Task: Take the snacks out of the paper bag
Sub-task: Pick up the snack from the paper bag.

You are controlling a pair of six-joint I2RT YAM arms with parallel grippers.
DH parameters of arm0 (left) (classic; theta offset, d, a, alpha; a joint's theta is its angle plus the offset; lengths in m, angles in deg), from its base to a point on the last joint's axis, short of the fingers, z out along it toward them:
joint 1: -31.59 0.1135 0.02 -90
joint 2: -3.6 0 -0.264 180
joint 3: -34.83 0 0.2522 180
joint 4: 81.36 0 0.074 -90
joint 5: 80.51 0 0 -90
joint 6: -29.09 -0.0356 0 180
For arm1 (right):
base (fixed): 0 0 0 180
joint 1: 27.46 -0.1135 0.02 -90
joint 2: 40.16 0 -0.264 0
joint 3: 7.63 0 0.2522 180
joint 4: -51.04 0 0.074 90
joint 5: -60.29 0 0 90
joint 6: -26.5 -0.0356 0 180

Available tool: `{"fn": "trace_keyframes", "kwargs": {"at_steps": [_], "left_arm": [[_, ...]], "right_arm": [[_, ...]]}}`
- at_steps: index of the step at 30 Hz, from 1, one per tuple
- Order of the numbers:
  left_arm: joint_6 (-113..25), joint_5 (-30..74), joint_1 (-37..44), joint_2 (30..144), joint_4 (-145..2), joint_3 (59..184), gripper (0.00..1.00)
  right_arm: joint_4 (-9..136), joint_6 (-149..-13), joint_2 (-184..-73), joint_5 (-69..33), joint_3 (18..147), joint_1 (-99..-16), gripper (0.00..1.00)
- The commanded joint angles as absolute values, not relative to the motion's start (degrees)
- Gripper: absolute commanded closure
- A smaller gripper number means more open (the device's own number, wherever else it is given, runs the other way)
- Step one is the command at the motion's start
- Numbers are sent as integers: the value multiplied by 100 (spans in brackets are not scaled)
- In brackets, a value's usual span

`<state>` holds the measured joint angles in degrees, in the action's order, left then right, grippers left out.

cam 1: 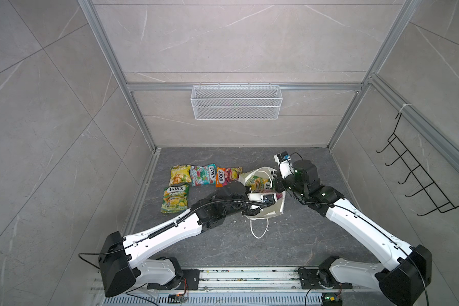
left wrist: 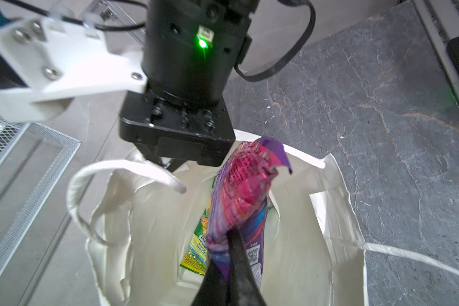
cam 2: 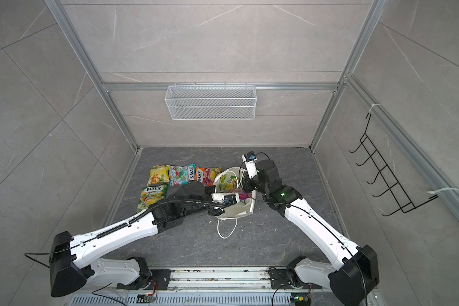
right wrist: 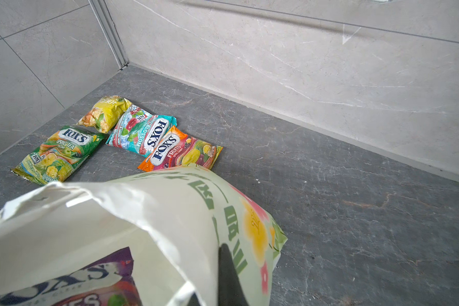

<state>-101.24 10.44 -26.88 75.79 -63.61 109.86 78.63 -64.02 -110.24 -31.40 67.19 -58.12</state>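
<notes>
The white paper bag [cam 1: 274, 209] [cam 2: 240, 209] stands open on the dark table. My right gripper [right wrist: 223, 250] is shut on its printed wall [right wrist: 186, 212], near the rim. My left gripper [left wrist: 229, 234] reaches into the bag's mouth [left wrist: 149, 238] and is shut on a purple snack packet [left wrist: 245, 185] [right wrist: 64, 278], which stands up out of the bag. A green-yellow packet [left wrist: 196, 251] lies deeper inside. Several snacks lie flat left of the bag: yellow [cam 1: 180, 174], teal-red [cam 1: 203, 174], orange [cam 1: 227, 176] and a green-yellow one [cam 1: 175, 198].
A white wire mesh basket [cam 1: 236, 102] hangs on the back wall. A black wire hook rack [cam 1: 414, 174] is on the right wall. One cord handle [cam 1: 259, 227] of the bag trails on the table towards the front.
</notes>
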Motion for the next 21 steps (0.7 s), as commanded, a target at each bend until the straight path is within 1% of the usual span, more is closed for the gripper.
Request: {"fn": "trace_keyframes", "kwargs": {"at_steps": [1, 6, 11, 18, 21], "left_arm": [[-9883, 1275, -2677, 7052, -7102, 11144, 100], [-9734, 1510, -2670, 6596, -7237, 11034, 100], [-9633, 1344, -2606, 6358, -7146, 10912, 100], [-8705, 1454, -1978, 5755, -7281, 10493, 100], [-8420, 1384, -1708, 5411, -7101, 10398, 100]], "right_arm": [[7768, -6545, -11047, -3376, 6775, -5771, 100], [7737, -6615, -11122, -3481, 6825, -5771, 100], [7676, -6646, -11108, -3518, 6811, -5763, 100], [7673, -6702, -10999, -3633, 6747, -5761, 100], [7653, -6704, -10950, -3672, 6712, -5751, 100]]}}
